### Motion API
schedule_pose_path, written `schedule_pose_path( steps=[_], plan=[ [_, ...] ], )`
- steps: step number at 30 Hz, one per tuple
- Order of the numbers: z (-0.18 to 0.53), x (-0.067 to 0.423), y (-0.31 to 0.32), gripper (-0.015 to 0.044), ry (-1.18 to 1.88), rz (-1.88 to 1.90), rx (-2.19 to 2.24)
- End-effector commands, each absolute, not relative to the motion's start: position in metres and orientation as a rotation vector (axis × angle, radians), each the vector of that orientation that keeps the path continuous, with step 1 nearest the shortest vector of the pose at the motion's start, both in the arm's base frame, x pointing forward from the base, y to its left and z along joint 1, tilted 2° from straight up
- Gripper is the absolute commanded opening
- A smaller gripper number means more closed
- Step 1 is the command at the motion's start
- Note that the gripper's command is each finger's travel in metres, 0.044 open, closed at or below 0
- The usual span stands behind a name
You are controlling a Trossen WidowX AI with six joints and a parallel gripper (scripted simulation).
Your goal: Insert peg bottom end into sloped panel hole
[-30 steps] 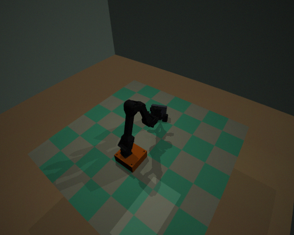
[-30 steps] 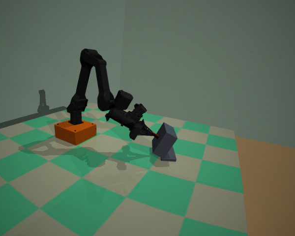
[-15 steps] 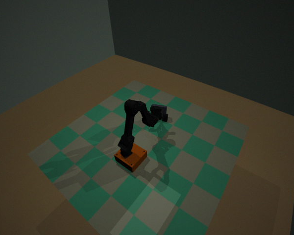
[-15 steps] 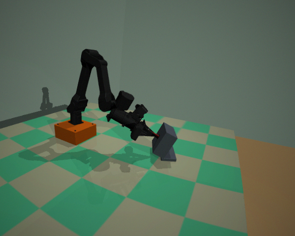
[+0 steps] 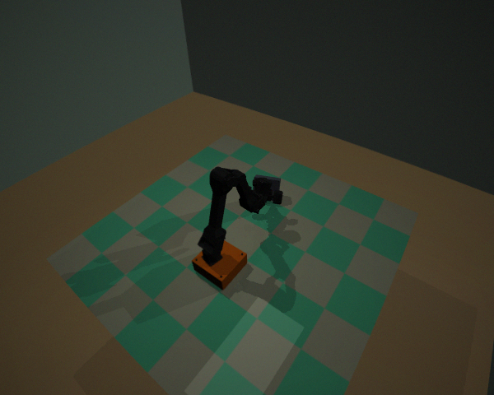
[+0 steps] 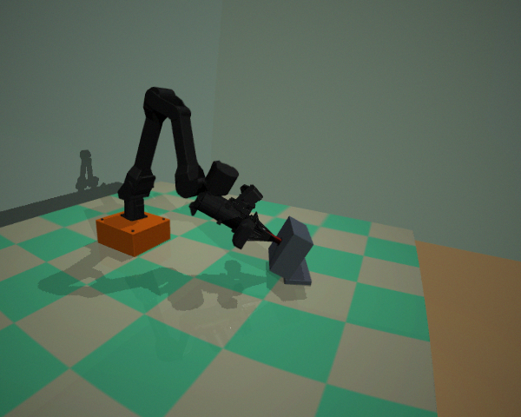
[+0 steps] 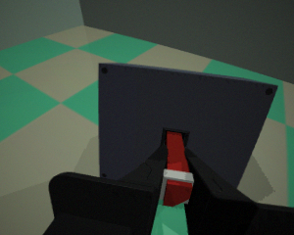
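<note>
Fingers shut tight on red peg (image 7: 176,166) w/ 1 white band; its far end sits inside the square hole (image 7: 176,133) in the grey sloped panel (image 7: 137,113). Panel stands mid-surface (image 6: 296,332), well apart from the orange base (image 6: 133,231). Nothing else near the panel face.

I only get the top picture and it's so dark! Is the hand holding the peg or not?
Observer: Yes. In the wrist view the hand is shut on a red peg with a white band.
Operator: Is it in the hole?
Observer: Its front end is inside the square hole in the panel; how deep it goes is hidden.
Operator: Is the panel standing straight up?
Observer: No. From the side the panel leans back on a flat foot, and the hand points down into its face.
</note>
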State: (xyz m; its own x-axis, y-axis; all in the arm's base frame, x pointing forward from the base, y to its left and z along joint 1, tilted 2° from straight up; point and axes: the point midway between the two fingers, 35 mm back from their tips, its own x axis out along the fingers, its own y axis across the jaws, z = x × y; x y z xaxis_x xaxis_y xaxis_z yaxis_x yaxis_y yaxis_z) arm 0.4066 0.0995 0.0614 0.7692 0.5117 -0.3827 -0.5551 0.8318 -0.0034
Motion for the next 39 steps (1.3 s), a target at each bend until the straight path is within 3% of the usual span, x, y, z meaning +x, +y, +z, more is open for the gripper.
schedule_pose_path(
  steps=[1,16,33,39],
  plan=[
    [0.0635,0.4098,0.0995,0.0,0.376,0.575,-0.115],
    [0.0617,0.4087,0.0999,0.0,0.378,0.58,-0.119],
    [0.0631,0.4067,0.0981,0.044,0.378,0.58,-0.119],
    [0.0665,0.4019,0.0938,0.044,0.378,0.579,-0.119]
  ],
)
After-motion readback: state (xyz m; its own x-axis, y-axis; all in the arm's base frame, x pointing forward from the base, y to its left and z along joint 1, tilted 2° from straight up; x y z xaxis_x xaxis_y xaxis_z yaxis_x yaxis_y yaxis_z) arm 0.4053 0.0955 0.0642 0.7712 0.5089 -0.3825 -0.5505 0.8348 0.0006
